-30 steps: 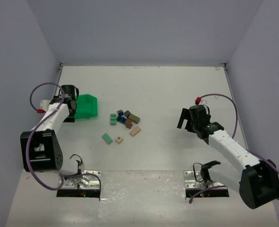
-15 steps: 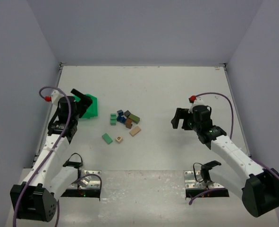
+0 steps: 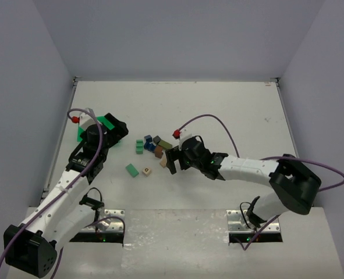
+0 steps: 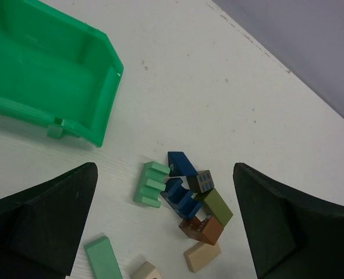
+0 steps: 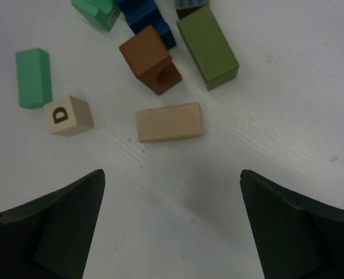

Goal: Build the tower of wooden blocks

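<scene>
Loose wood blocks [image 5: 169,122] lie just ahead of the wide-open right hand [image 5: 172,172]; left hand [image 3: 114,130] equally wide.

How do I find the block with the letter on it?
Start at the green bin on the left, then look right to the scattered wooden blocks. On the near edge, beside a flat mint-green block, sits a small pale cube. Only it has a dark letter D on top.
</scene>
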`<state>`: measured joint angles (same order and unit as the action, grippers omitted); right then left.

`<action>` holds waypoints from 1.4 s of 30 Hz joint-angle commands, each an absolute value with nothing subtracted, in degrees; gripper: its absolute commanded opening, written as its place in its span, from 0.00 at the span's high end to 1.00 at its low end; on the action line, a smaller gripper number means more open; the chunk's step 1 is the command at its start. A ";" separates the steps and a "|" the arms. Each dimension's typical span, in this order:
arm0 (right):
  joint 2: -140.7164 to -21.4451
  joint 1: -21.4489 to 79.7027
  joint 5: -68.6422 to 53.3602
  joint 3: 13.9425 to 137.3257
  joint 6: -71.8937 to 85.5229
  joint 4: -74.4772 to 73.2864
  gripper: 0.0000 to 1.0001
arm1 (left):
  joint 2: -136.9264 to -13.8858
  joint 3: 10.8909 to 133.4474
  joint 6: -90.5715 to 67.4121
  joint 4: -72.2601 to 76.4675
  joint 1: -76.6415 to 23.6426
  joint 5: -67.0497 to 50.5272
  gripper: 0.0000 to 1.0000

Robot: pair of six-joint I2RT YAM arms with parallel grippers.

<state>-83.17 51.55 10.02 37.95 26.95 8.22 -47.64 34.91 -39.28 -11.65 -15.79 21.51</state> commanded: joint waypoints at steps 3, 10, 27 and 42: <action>-91.01 54.84 14.07 45.29 28.99 19.86 0.03 | -45.15 33.73 -39.64 -8.96 -15.91 25.37 0.00; -100.05 55.80 17.52 50.48 41.56 19.78 0.15 | -46.43 33.77 -40.54 -9.14 -15.91 27.11 0.00; -110.41 58.89 38.91 60.78 58.26 10.11 0.23 | -40.71 32.43 -41.94 -9.77 -15.91 28.22 0.00; -110.45 58.93 39.30 63.02 55.52 5.97 0.76 | -37.13 31.20 -42.89 -10.28 -15.91 28.39 0.00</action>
<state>-113.95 58.74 37.80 63.69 56.82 6.35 -37.12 30.89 -42.50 -12.09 -15.79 27.94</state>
